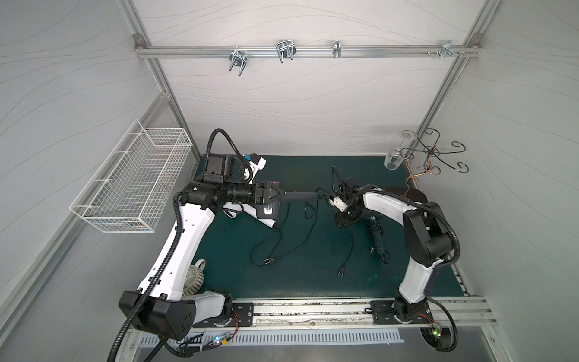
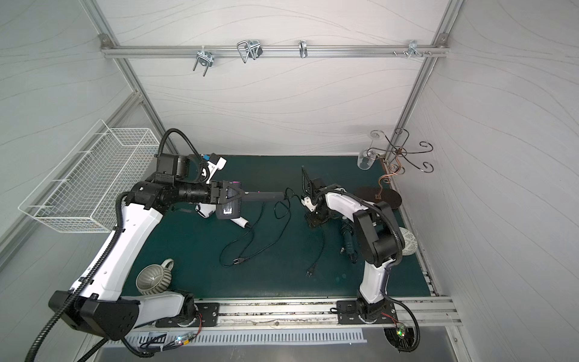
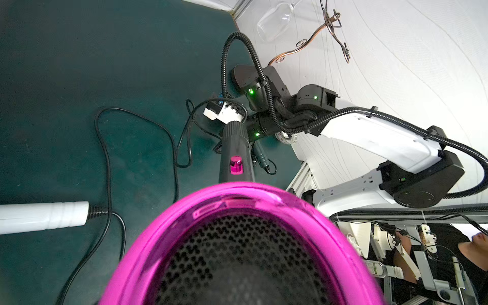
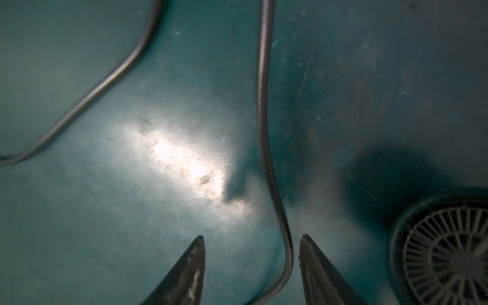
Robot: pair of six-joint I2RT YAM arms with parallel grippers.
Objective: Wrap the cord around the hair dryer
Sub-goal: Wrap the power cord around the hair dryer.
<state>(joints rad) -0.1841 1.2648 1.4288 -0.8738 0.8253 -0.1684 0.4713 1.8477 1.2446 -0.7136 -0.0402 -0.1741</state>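
Above the dark green rubber mat point(image 1: 313, 283), the magenta-bodied, black-handled hair dryer point(image 1: 299, 196) is held off the surface by the left gripper point(image 1: 277, 196). That gripper is clamped on the dryer's body, and the handle is pointed toward the right arm. From the handle's end the thin black cord point(image 3: 176, 151) is seen to drop in loose loops onto the mat.

Low over the mat, the right gripper point(image 4: 252, 237) is set with its jaws apart and nothing yet held. A black strand point(image 4: 262, 118) is straddled by them, closer to one fingertip. Whether that strand belongs to the held dryer cannot be told, since other cords and a dark round-grilled appliance point(image 4: 443, 253) lie nearby.

For a good pickup, the strand should be centred between the fingers before they are closed. It should then be lifted gently, so that slack is left for winding round the handle.
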